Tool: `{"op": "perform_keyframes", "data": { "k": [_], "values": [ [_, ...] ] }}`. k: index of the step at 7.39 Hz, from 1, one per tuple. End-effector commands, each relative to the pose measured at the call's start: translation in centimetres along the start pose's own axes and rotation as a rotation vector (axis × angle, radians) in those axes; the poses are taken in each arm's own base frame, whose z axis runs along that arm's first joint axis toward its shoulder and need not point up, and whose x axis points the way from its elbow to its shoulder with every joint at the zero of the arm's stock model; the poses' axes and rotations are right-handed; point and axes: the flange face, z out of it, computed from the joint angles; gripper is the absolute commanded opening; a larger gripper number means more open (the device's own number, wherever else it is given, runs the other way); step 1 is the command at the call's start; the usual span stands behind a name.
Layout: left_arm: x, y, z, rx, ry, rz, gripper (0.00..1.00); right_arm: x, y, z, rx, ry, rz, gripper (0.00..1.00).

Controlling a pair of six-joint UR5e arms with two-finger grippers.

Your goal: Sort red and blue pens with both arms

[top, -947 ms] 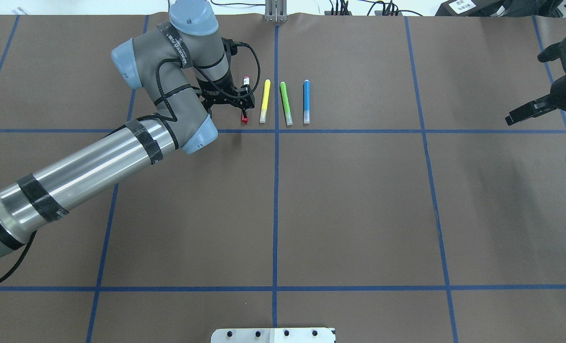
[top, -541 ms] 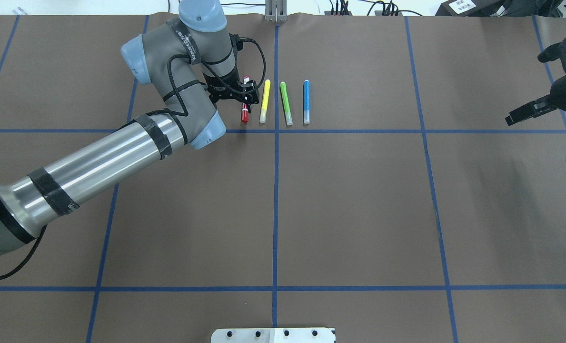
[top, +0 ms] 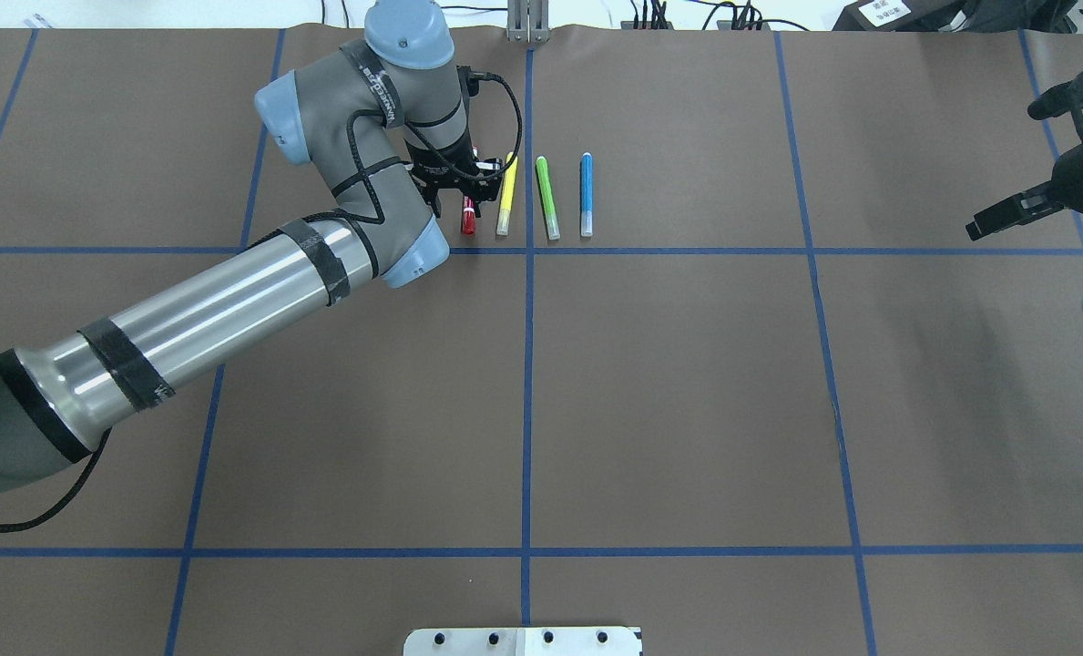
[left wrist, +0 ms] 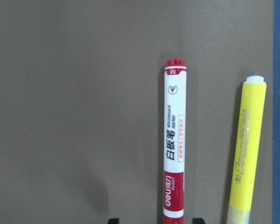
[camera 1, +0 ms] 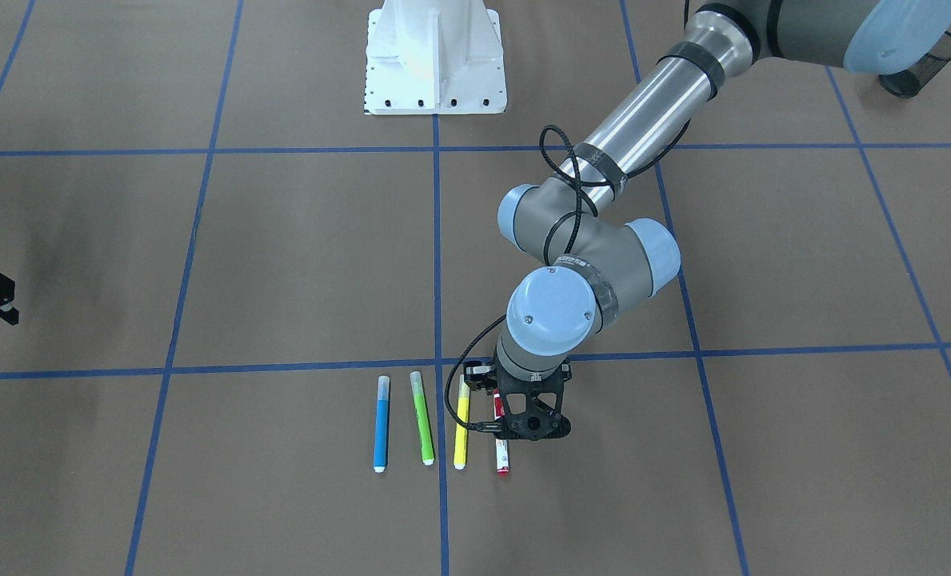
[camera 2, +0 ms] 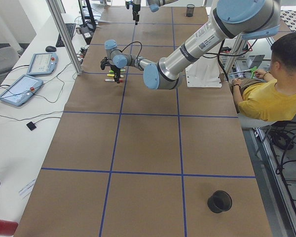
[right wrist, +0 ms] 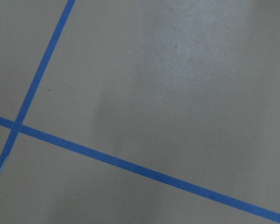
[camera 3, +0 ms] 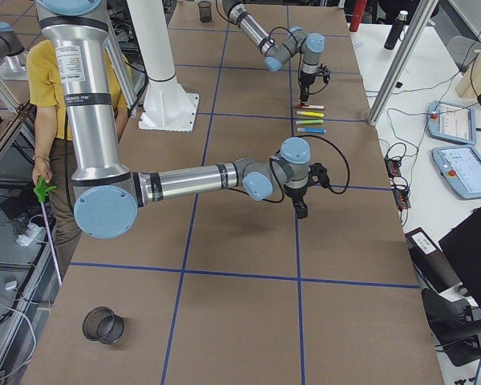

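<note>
We see the left gripper (top: 469, 193) low over the red marker (left wrist: 174, 144), its 2 fingers spread and straddling the barrel without pinching it; the marker lies flat on the brown table (top: 669, 383), just beside the yellow highlighter (top: 506, 193); the green highlighter (top: 547, 197) and the blue highlighter (top: 586, 194) complete the row of 4; the right gripper (top: 1006, 215) hangs well apart, and we cannot tell whether it is spread or clenched.
</note>
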Motion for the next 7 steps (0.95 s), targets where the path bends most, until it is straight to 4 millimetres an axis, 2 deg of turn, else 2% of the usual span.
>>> {"op": "perform_keyframes", "data": {
  "k": [1, 3, 4, 7],
  "values": [
    [0.8, 0.5, 0.3, -0.002, 0.001, -0.004, 0.56, 0.0, 0.0, 0.0, 0.001, 0.0, 0.0, 1.0],
    [2.1, 1.4, 0.6, 0.008, 0.019, -0.016, 0.48, -0.1, -0.1, -0.1, 0.002, -0.001, -0.001, 1.0],
    [2.2, 1.6, 1.3, 0.022, 0.003, -0.014, 0.46, -0.1, -0.1, -0.1, 0.002, -0.001, -0.001, 1.0],
    [1.9, 1.5, 1.4, 0.026, -0.002, -0.015, 0.43, -0.1, -0.1, -0.1, 0.002, -0.001, -0.001, 1.0]
  ]
}}
